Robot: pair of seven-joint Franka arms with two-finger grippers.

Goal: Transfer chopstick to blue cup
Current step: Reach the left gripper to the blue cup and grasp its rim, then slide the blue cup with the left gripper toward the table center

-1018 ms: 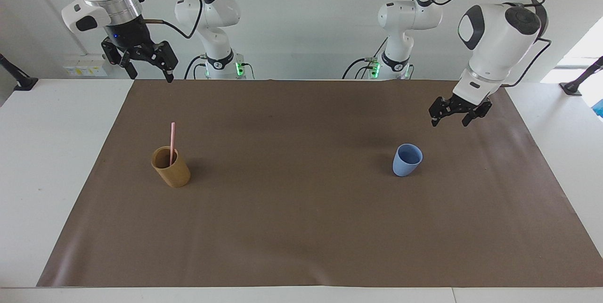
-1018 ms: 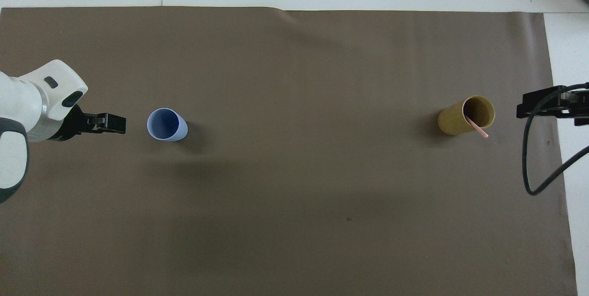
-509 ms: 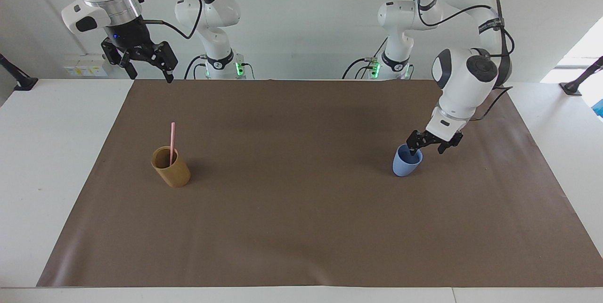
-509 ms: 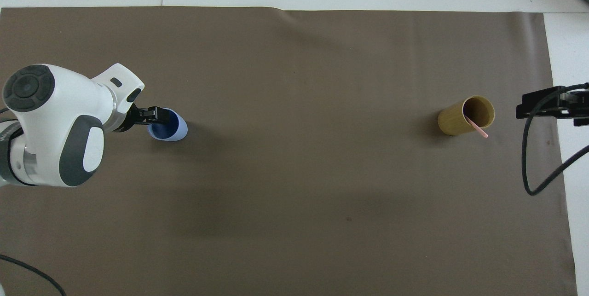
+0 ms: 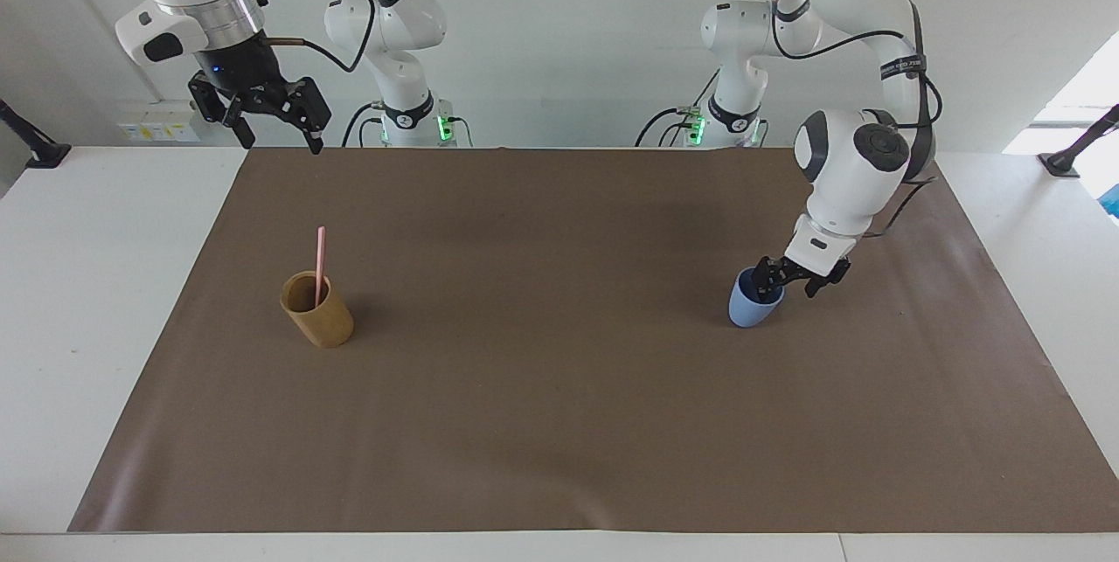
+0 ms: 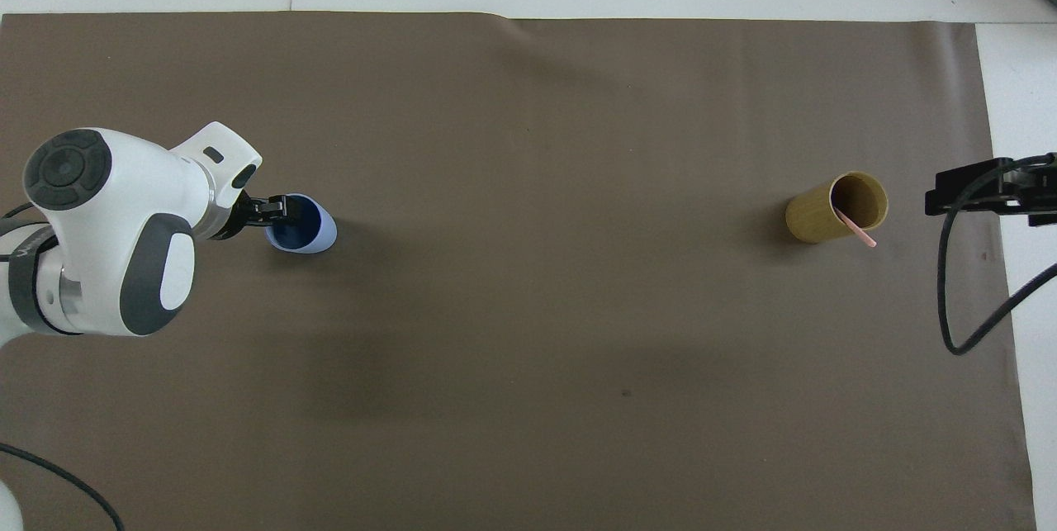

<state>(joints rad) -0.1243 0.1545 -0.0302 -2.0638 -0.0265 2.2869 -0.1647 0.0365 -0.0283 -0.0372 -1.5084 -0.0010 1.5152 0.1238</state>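
The blue cup (image 5: 750, 308) stands on the brown mat toward the left arm's end of the table; it also shows in the overhead view (image 6: 320, 227). My left gripper (image 5: 791, 284) is low at the cup's rim, open, with one finger inside the cup and one outside; it also shows in the overhead view (image 6: 279, 213). One pale pink chopstick (image 5: 320, 258) stands in the tan cup (image 5: 320, 323) toward the right arm's end. My right gripper (image 5: 275, 127) is open and empty, raised over the mat's corner by its base.
The brown mat (image 5: 559, 387) covers most of the white table. In the overhead view the tan cup (image 6: 817, 217) holds the chopstick (image 6: 860, 230), and the right gripper (image 6: 962, 188) sits over the mat's edge beside it.
My left gripper has come down from above and beside the blue cup to its rim, one finger going inside. The right arm has stayed nearly still.
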